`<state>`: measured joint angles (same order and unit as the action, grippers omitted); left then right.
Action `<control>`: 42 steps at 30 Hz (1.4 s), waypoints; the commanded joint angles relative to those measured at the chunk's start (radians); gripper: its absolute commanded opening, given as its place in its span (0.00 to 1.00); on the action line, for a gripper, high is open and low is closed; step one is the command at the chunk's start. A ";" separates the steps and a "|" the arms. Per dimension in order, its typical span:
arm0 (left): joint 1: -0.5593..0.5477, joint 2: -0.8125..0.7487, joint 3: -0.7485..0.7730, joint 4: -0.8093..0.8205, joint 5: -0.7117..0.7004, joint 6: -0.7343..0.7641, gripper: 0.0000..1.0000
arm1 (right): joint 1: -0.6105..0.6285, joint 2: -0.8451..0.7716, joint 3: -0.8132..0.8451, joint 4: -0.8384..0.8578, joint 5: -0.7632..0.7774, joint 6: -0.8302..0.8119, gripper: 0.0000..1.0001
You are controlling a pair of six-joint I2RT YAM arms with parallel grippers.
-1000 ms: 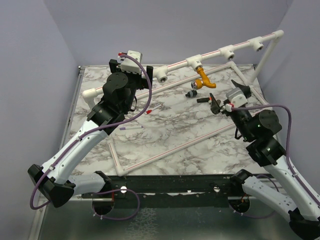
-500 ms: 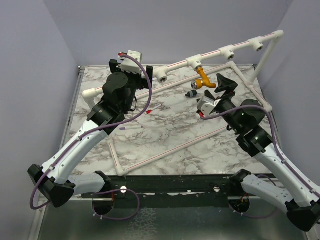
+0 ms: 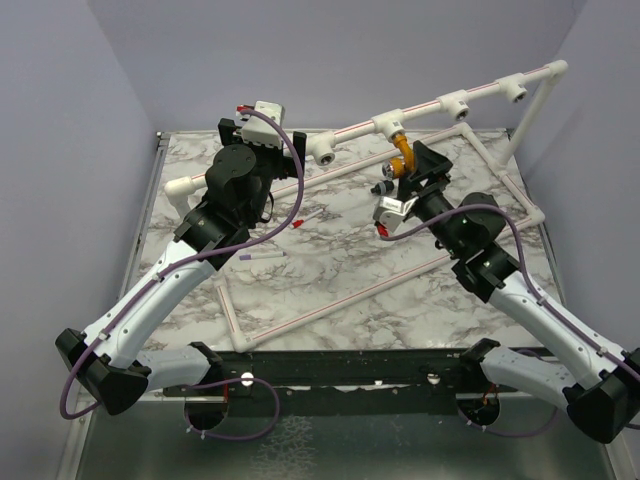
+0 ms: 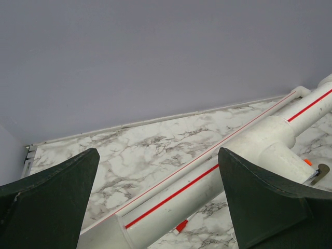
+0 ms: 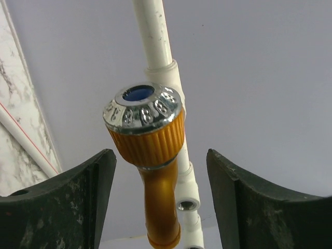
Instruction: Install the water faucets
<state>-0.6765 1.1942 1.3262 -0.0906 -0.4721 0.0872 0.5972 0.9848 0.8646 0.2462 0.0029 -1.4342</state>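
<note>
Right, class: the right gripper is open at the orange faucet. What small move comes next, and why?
Probably ease the right gripper forward slightly and close on the faucet at its ribbed collar. The gripper stands open with a gap on either side, and the faucet hangs from the pipe, so a grip comes first.

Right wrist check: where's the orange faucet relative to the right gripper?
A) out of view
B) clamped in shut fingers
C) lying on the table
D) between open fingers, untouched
D: the orange faucet sits between the open fingers of the right gripper, with a gap on both sides.
</note>
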 commanded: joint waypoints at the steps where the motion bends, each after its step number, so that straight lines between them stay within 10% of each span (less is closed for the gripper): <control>1: -0.017 0.005 -0.026 -0.060 0.016 0.013 0.99 | 0.013 0.029 -0.017 0.089 -0.011 -0.074 0.71; 13: -0.018 0.005 -0.025 -0.061 0.012 0.015 0.99 | 0.039 0.045 -0.055 0.164 0.047 0.061 0.02; 42: -0.021 -0.003 -0.028 -0.060 0.010 0.015 0.99 | 0.049 0.051 -0.031 0.387 0.228 1.544 0.00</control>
<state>-0.6830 1.1904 1.3262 -0.0940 -0.4805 0.0917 0.6277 1.0252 0.8005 0.5865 0.1951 -0.2764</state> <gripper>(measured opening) 0.985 0.348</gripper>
